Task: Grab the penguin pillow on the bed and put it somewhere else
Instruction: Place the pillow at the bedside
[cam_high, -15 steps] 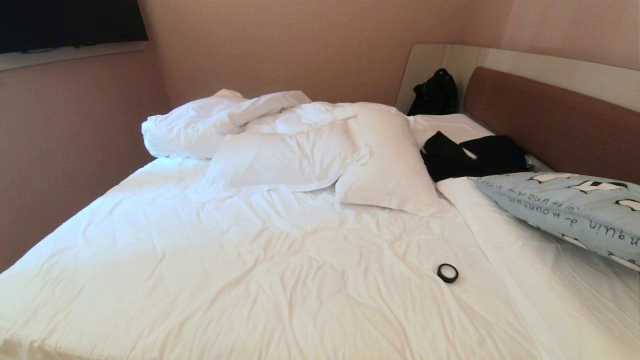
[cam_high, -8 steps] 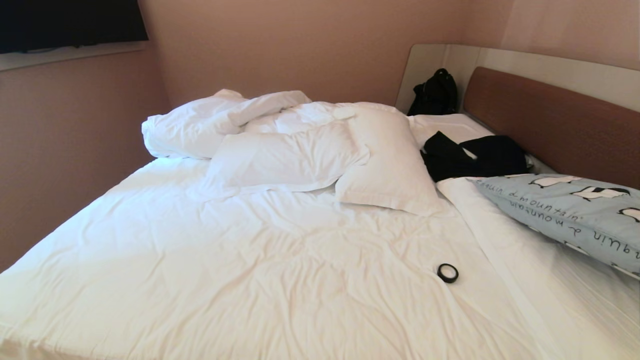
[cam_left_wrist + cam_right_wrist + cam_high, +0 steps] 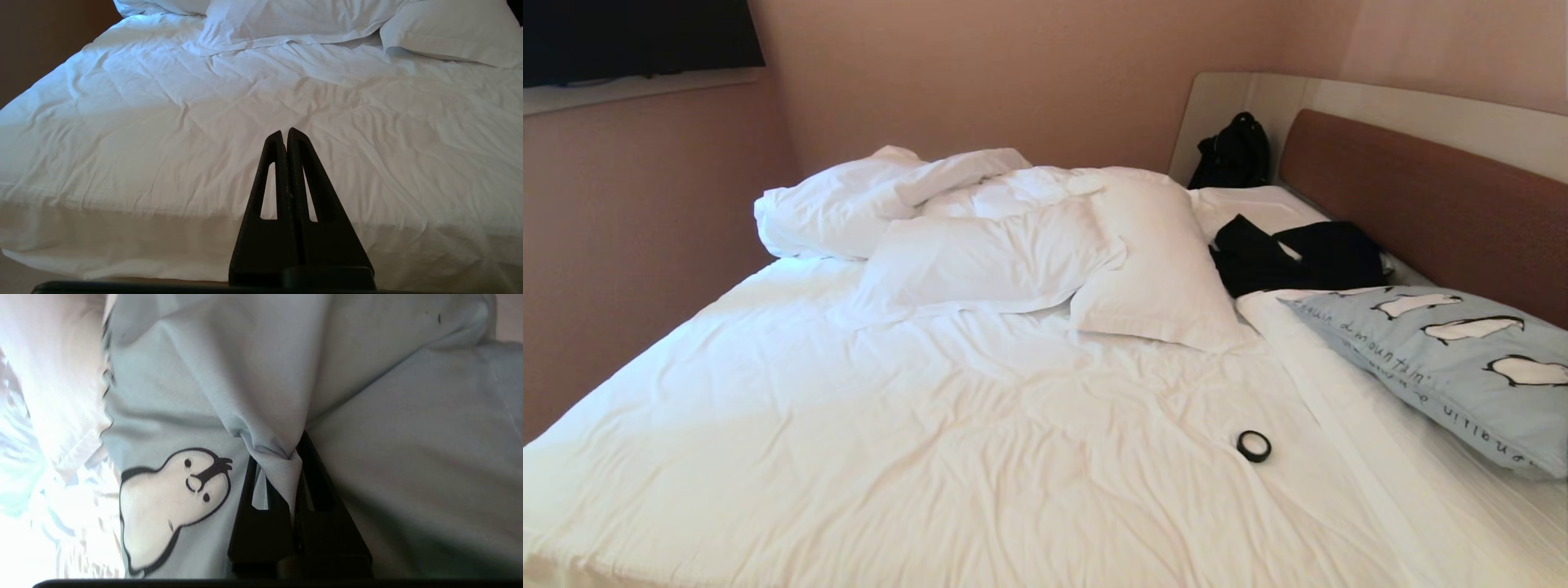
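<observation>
A: Gripping a bunched fold of the penguin pillow (image 3: 212, 396), the right end effector (image 3: 282, 465) has its two fingers clenched tight on the light blue fabric, is that correct?

B: Yes. In the right wrist view the cloth is pinched between the black fingers (image 3: 314, 486), with a printed penguin just beside them.

A: Where is the pillow on the bed (image 3: 931, 425)?

B: In the head view the penguin pillow (image 3: 1445, 359) is at the right side, near the brown headboard (image 3: 1421, 196), over the white sheet. Its right end runs out of view, and so does the arm that grasps it.

A: And the left end effector (image 3: 286, 134)?

B: Clenched with nothing in it, fingers pressed together, pointing over the near edge of the bed (image 3: 163, 134).

A: What else lies there?

B: Two white pillows (image 3: 1160, 261) and a bunched duvet (image 3: 849, 204) toward the far side, dark clothing (image 3: 1290, 253) beside the penguin pillow, a black bag (image 3: 1233, 151) in the corner, and a small black ring (image 3: 1254, 446) on the sheet, apart from the pillow.
</observation>
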You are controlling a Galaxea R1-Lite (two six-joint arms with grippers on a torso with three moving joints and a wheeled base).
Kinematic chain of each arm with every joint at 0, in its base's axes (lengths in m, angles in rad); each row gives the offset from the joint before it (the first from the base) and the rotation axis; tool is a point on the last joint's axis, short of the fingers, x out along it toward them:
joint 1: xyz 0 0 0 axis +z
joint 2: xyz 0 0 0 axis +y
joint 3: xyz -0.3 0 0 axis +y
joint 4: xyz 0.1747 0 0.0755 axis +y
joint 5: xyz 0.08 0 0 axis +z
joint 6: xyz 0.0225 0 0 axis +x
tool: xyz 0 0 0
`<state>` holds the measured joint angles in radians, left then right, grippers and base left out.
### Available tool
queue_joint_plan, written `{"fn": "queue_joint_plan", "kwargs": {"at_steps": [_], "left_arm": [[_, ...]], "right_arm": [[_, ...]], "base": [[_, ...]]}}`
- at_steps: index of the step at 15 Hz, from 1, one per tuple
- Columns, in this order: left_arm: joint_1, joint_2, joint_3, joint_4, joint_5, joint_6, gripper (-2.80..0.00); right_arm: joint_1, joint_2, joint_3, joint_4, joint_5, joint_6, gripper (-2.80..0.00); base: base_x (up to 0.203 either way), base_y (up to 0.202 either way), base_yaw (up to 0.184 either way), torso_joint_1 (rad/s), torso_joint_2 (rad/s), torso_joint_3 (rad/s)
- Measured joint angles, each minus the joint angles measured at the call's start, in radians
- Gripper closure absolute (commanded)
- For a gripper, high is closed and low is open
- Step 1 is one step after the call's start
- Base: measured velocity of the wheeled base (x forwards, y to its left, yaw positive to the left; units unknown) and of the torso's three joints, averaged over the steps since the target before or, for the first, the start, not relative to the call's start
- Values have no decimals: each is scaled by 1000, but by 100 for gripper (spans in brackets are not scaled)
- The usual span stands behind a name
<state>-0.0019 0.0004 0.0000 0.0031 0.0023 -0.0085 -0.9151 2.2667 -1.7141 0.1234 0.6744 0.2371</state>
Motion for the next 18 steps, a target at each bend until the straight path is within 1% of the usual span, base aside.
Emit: {"fn": "queue_joint_plan", "kwargs": {"at_steps": [3,8,9,14,18], "left_arm": [[1,0,0,0,0,0,0],[0,0,0,0,0,0,0],[0,0,0,0,0,0,0],[0,0,0,0,0,0,0],[1,0,0,0,1,0,0]], "right_arm": [[5,-22,17,0,4,-23,0],[6,-25,19,-7,3,-26,0],[5,-22,20,-15,1,-26,-280],[4,-23,32,-35,6,-32,-280],[0,-62,58,-36,18,-31,-280]], "base": [[0,0,0,0,0,0],[0,0,0,0,0,0],[0,0,0,0,0,0],[0,0,0,0,0,0],[0,0,0,0,0,0]]}}
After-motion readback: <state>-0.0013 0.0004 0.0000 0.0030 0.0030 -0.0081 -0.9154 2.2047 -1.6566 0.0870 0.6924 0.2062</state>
